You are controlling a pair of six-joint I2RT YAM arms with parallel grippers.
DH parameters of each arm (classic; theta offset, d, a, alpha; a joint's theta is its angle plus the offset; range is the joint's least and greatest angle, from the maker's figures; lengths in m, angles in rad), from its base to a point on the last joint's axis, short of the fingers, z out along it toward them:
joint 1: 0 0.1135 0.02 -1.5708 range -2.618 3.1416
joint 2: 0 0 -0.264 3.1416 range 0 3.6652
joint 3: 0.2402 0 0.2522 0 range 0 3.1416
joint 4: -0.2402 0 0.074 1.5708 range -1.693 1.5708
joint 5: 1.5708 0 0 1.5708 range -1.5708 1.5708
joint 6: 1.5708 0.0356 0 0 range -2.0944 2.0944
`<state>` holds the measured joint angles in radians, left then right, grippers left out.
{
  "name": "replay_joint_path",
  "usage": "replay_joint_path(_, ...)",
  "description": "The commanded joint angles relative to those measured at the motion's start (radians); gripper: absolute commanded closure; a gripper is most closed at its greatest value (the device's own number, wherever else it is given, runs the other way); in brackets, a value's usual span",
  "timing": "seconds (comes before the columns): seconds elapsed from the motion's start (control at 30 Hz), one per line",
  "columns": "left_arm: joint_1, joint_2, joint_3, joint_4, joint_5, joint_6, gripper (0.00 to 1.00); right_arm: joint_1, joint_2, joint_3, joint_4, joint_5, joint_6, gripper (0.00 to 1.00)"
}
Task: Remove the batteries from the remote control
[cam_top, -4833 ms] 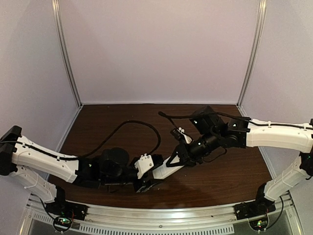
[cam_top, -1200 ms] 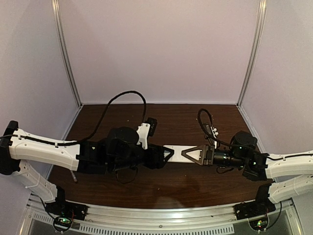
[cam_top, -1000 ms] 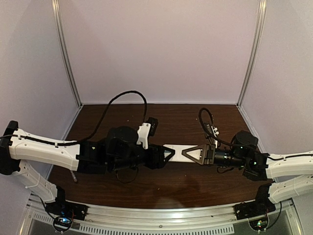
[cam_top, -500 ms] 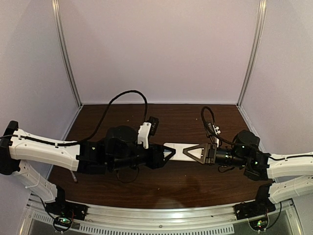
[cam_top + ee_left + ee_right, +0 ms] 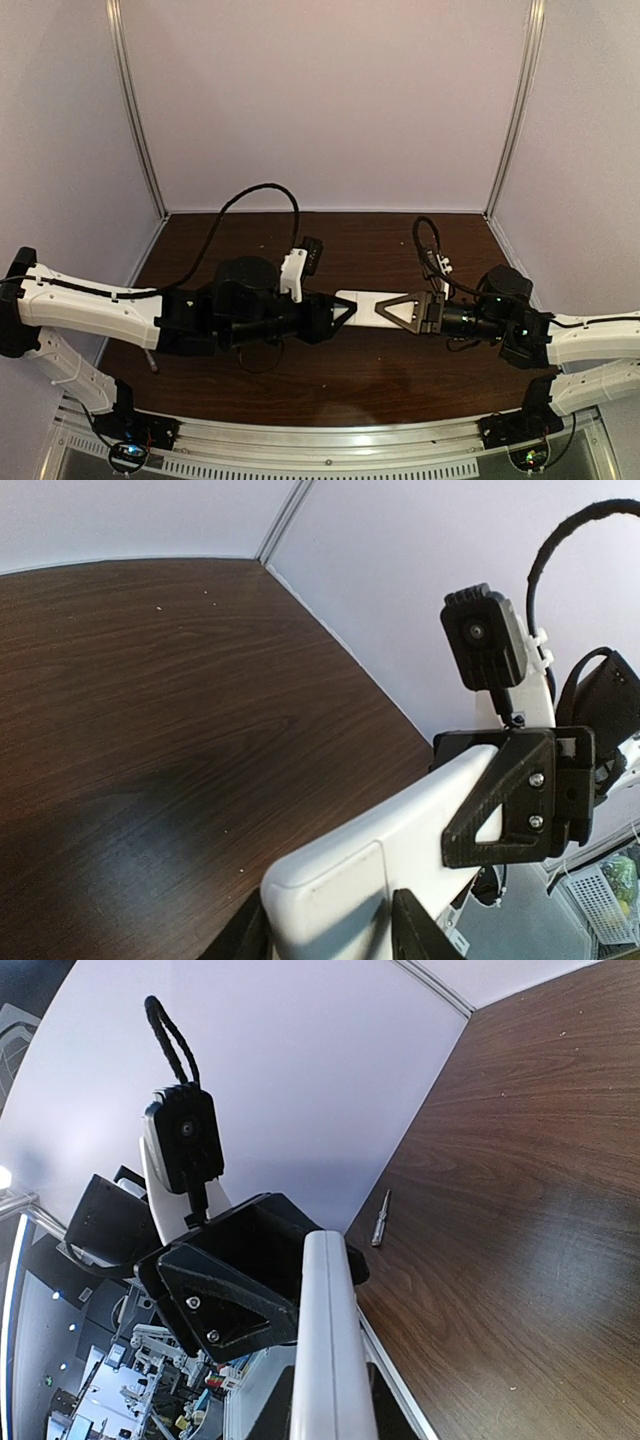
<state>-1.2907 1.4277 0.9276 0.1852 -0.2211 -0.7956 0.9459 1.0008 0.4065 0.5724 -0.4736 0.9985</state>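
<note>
The remote control (image 5: 365, 304) hangs level above the table's middle, held at both ends. My left gripper (image 5: 340, 313) holds its left end; in the left wrist view its fingers (image 5: 420, 932) press both long sides of the plain white back (image 5: 400, 830), where a cover seam shows. My right gripper (image 5: 398, 312) is shut on the other end across the broad faces. In the right wrist view the remote control (image 5: 325, 1340) is seen edge-on between that gripper's (image 5: 325, 1415) fingers. The batteries are hidden.
A thin pale pointed tool (image 5: 379, 1218) lies on the dark wooden table (image 5: 400, 250) near the left wall, small in the top view (image 5: 150, 362). White walls close the table in at the back and both sides. Black cables loop above both wrists.
My left fingers have narrowed onto the remote control's end. The remote and my right gripper have drifted slightly right. Several seconds ago only the right gripper held it, tilted.
</note>
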Motion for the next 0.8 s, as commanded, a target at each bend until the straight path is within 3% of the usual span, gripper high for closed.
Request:
replay_joint_path(0.0,0.007,0.003,-0.016,-0.008,0.008,0.016,0.60,0.002,-0.028,0.006,0.069,-0.035,0.007,1.00)
replay_joint_path(0.47,0.007,0.005,-0.012,-0.010,0.014,0.019,0.68,0.002,-0.028,0.008,0.070,-0.039,0.007,1.00)
replay_joint_path(0.67,0.007,0.004,-0.009,-0.015,0.015,0.020,0.87,0.003,-0.031,0.008,0.069,-0.043,0.007,1.00)
replay_joint_path(0.77,0.007,0.002,-0.009,-0.016,0.015,0.020,0.90,0.002,-0.034,0.007,0.067,-0.042,0.005,1.00)
